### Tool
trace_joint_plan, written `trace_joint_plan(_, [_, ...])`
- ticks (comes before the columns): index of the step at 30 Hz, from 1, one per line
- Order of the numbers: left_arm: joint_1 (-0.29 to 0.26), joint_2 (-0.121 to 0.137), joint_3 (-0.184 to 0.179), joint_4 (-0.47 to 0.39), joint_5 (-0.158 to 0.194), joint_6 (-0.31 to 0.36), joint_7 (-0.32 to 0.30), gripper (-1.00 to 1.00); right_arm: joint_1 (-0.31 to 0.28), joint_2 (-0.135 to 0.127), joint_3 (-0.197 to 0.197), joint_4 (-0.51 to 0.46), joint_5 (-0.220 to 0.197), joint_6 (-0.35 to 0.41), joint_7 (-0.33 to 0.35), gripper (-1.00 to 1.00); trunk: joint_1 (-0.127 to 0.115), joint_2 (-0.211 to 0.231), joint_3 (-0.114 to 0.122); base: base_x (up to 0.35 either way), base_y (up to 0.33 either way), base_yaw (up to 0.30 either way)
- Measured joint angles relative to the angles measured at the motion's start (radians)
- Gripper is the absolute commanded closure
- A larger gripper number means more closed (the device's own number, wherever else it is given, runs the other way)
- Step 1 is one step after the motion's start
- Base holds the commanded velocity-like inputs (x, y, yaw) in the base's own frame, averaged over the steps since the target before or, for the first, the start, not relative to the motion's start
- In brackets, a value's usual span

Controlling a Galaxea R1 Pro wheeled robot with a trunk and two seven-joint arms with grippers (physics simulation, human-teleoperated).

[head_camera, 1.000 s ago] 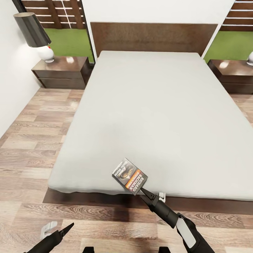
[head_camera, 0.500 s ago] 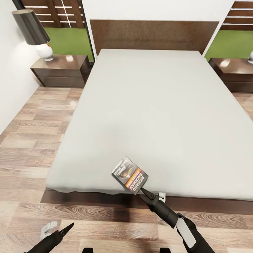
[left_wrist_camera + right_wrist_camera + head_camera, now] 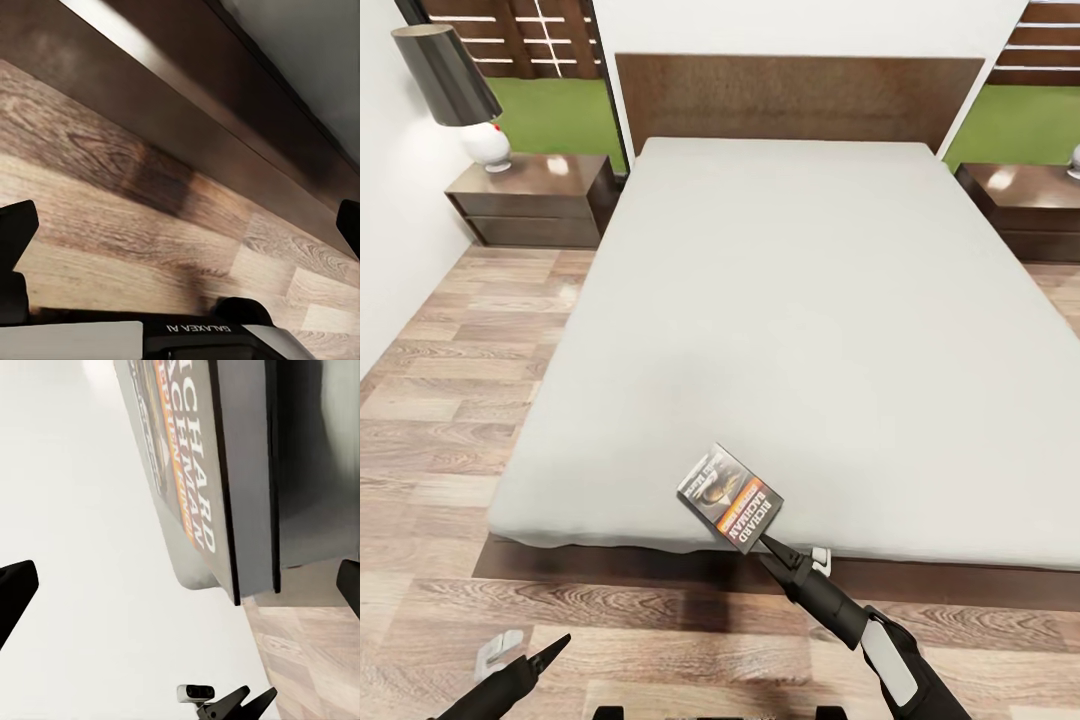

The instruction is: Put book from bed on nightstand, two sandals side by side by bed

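Two fingers of the right gripper [image 3: 768, 541] stand spread at the near corner of the book [image 3: 730, 497], not yet pinching it, and it still lies on the bed at the foot edge. In the right wrist view the book [image 3: 199, 472] stands close ahead, resting on the grey mattress, with the lettering running along its length. The left gripper [image 3: 550, 648] hangs low over the floor [image 3: 450, 430] by the foot of the bed, carrying nothing; the left wrist view shows its two fingertips at opposite edges of the picture, so its jaws stand spread.

Over the last second the right arm has kept the same place in the head view, while the book, bed, lamp [image 3: 455, 90] and left nightstand [image 3: 535, 200] have slid slightly up and outward. That reads as the camera moving, likely the base creeping, not the book. For the task it suggests the pick is under way or about to start and the book is not yet grasped; the placing is not yet done.

The book's long axis runs diagonally, from the near corner away toward the robot's left and the headboard. Its cover faces up, tilted toward the camera. Both nightstands stand well apart from it, at the head of the bed: the right nightstand [image 3: 1025, 205] sits on the right arm's side.
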Motion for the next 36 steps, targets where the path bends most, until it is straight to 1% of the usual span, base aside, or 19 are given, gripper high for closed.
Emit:
trace_joint_plan(5, [0.000,0.000,0.000,0.000,0.000,0.000,0.000,-1.00,0.000,0.000,0.000,0.000,0.000,0.000,0.000,-1.00,0.019,-0.035,-0.016,0.000,0.000,0.000])
trace_joint_plan(16, [0.000,0.000,0.001,0.000,0.000,0.000,0.000,-1.00,0.000,0.000,0.000,0.000,0.000,-0.001,-0.001,-1.00,0.019,-0.035,-0.016,0.000,0.000,0.000])
trace_joint_plan(23, [0.000,0.000,0.001,0.000,0.000,0.000,-0.001,-1.00,0.000,0.000,0.000,0.000,0.000,-0.001,-0.003,-1.00,0.019,-0.035,-0.016,0.000,0.000,0.080])
trace_joint_plan(36, [0.000,0.000,0.001,0.000,0.000,0.000,-0.002,-1.00,0.000,0.000,0.000,0.000,0.000,-0.001,-0.003,-1.00,0.019,-0.035,-0.016,0.000,0.000,0.006])
